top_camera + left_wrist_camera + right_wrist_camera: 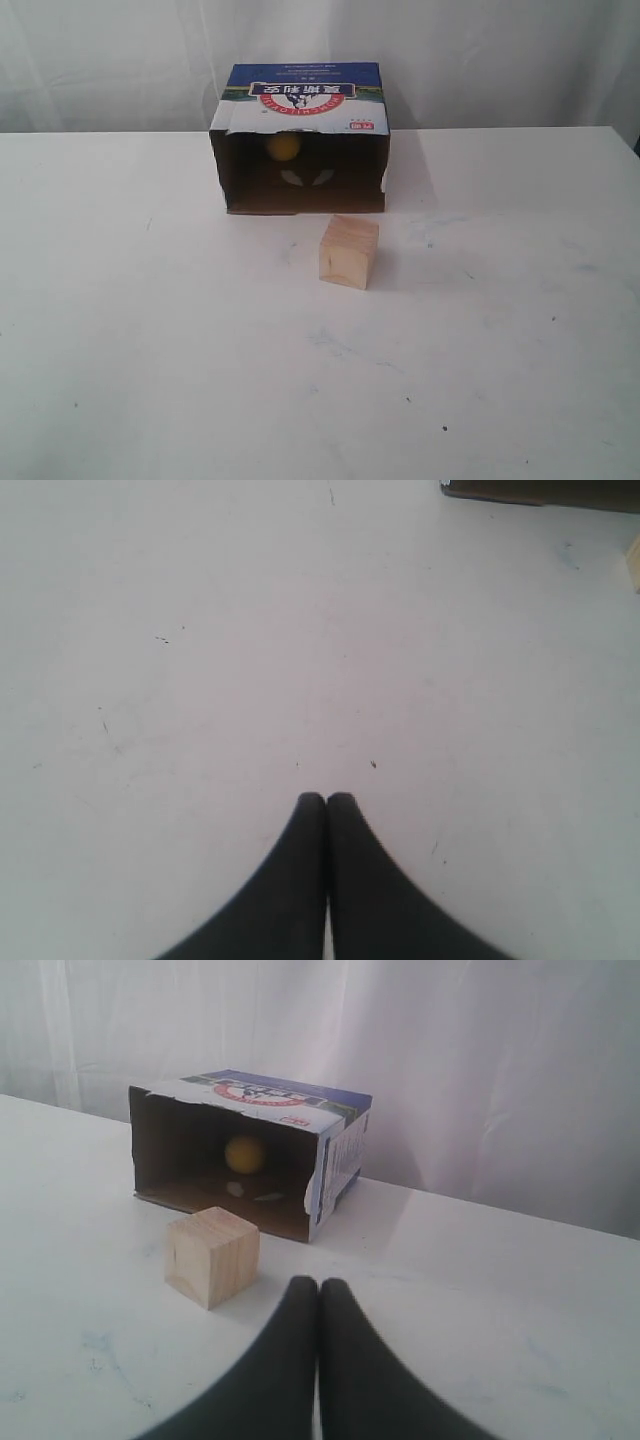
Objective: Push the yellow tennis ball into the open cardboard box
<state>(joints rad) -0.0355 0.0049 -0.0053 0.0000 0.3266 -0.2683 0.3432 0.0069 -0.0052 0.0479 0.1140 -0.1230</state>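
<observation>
The yellow tennis ball (283, 147) lies deep inside the open cardboard box (300, 95), toward its back wall. The right wrist view shows the ball (245, 1154) in the dark interior of the box (340, 1150), whose blue printed top faces up and whose open side faces the table's front. My right gripper (319, 1283) is shut and empty, well short of the box. My left gripper (326, 798) is shut over bare table, holding nothing. Neither gripper appears in the exterior view.
A pale wooden cube (349, 252) stands just in front of the box's opening, also seen as the cube (212, 1256) beside my right fingers. A dark box edge (540, 492) shows at a corner of the left wrist view. A white curtain hangs behind the white table (150, 350).
</observation>
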